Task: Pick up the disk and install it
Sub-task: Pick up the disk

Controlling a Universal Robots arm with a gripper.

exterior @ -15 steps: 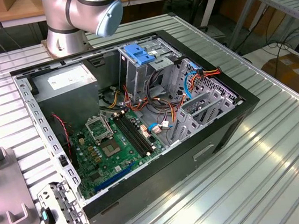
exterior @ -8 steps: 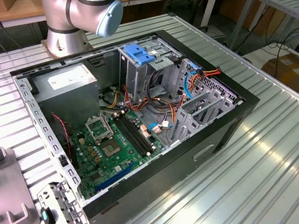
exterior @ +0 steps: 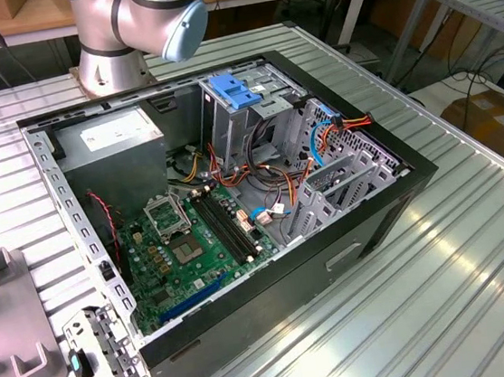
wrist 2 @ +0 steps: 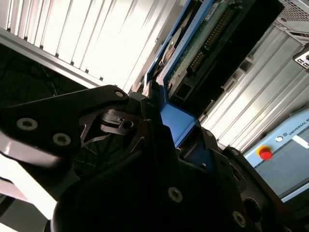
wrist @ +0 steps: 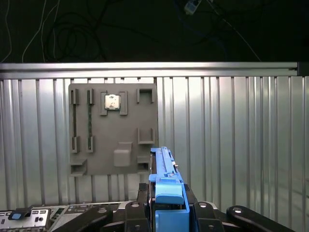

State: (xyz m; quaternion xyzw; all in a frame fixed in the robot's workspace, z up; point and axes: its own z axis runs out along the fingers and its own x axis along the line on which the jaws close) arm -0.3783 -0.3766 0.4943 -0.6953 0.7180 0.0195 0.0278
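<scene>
- Gripping the disk [wrist: 163,166] in the gripper [wrist: 166,212], fingers closed snugly against its blue side rails [wrist: 169,191], as seen in both wrist views.
- Hanging edge-up above the ribbed metal table [wrist: 241,145], just beside a grey holder tray [wrist: 113,140] with a small square chip [wrist: 112,101] seated in it.
- Showing, in the second wrist view, a green circuit board [wrist 2: 205,36] on the underside, with a row of connector pins.
- Possibly held nearer one end than the middle; hard to judge from these angles.
- Off to one side of the open computer case [exterior: 397,181], with its drive cage [exterior: 227,132] and a light-blue bracket [exterior: 236,90] on top.
- Squeeze on the rails alone, never on the circuit board.
- Carry smoothly and without tilting, to avoid swinging the free end and loosening the hold.
- Line the rails up square with the cage opening before any push, and steer well clear of the loose orange and blue cables [exterior: 332,129] nearby.
</scene>
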